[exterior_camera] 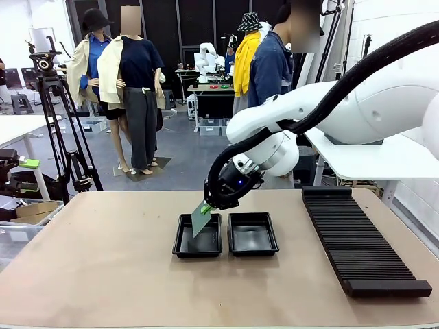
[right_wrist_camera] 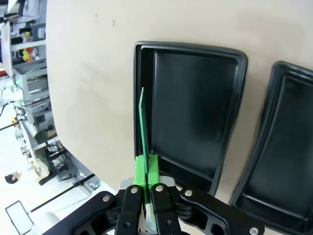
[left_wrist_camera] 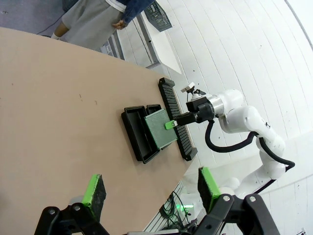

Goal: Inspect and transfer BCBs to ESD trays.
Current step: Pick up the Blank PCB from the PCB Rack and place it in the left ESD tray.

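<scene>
Two ESD trays (exterior_camera: 199,254) lie side by side, long sides almost touching, about midway between the tabletop's (exterior_camera: 103,274) left and right edges and somewhat nearer its far edge. Their long axes run from near edge to far edge, and both show glossy black floors. A long ribbed black rack (exterior_camera: 360,243) lies toward the right edge.

The right gripper (exterior_camera: 210,203) reaches in over the left tray (right_wrist_camera: 190,107), its jaws clamped tight on one edge of a BCB (exterior_camera: 201,218). The board hangs down from the fingers with its long axis continuing their line. It is tilted rather than flat, and its lower corner dips over the tray near the wall facing the tabletop's left edge. Whether that corner touches the tray I cannot tell.

From the right wrist the board shows edge-on as a thin green line, parallel to that long wall and just about over it, not over the middle of the floor. As I judge it, placing turns on shifting the board toward the right tray (exterior_camera: 252,236) and laying it flat, long axis matched to the tray's.

Seen from the left wrist, the board is thin, flat and rectangular, with a speckled pale-green face.

The left gripper (left_wrist_camera: 151,188) hangs high, well apart from the trays, with its fingers spread wide and nothing between them. The right arm is plainly the nearer.
</scene>
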Robot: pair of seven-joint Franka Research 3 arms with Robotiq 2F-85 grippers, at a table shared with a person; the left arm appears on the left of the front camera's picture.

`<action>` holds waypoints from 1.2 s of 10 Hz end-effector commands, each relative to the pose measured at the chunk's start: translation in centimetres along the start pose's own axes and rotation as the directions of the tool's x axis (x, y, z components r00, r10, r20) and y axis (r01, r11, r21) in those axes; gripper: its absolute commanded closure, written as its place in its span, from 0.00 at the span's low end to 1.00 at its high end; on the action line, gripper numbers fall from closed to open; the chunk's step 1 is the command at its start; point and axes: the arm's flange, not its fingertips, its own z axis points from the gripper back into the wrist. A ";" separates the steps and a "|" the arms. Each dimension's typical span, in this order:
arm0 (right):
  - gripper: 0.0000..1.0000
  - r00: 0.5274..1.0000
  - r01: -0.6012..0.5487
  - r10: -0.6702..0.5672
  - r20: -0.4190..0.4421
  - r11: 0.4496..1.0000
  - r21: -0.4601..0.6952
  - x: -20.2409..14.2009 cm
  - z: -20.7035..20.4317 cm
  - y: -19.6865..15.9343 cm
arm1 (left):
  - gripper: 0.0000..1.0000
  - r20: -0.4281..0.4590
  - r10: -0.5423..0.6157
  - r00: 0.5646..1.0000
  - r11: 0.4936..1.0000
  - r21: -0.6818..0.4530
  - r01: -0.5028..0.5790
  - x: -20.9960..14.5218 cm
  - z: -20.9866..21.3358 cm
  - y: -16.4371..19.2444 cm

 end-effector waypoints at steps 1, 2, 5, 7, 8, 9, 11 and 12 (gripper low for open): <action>1.00 0.999 0.029 -0.029 0.030 0.999 -0.016 1.0 -0.9 0.7 | 0.00 0.000 -0.003 1.000 1.000 0.005 0.003 0.0 0.2 -0.1; 1.00 0.999 0.035 -0.034 0.034 0.999 -0.009 1.3 -1.2 0.5 | 0.00 0.000 -0.003 1.000 1.000 0.005 0.003 0.0 0.2 -0.1; 1.00 0.999 0.037 -0.037 0.028 0.999 -0.016 1.8 -2.2 0.2 | 0.00 0.000 -0.003 1.000 1.000 0.005 0.003 0.0 0.2 -0.1; 1.00 0.999 0.049 -0.048 0.023 0.999 -0.024 2.2 -3.1 -0.2 | 0.00 0.000 -0.003 1.000 1.000 0.005 0.003 0.0 0.2 -0.1; 1.00 0.999 0.051 -0.050 0.014 0.998 -0.031 2.2 -3.5 -0.4 | 0.00 0.000 -0.003 1.000 1.000 0.005 0.003 0.0 0.2 -0.1; 1.00 0.999 0.046 -0.046 0.010 0.998 -0.032 2.2 -3.5 -0.4 | 0.00 0.000 -0.003 1.000 1.000 0.005 0.003 0.0 0.2 -0.1; 1.00 0.999 0.032 -0.032 -0.004 0.999 -0.017 1.6 -3.2 -1.1 | 0.00 0.000 -0.003 1.000 1.000 0.005 0.003 0.0 0.2 -0.1; 1.00 0.999 0.032 -0.032 -0.004 0.999 -0.017 1.6 -3.2 -1.1 | 0.00 0.000 -0.003 1.000 1.000 0.005 0.003 0.0 0.2 -0.1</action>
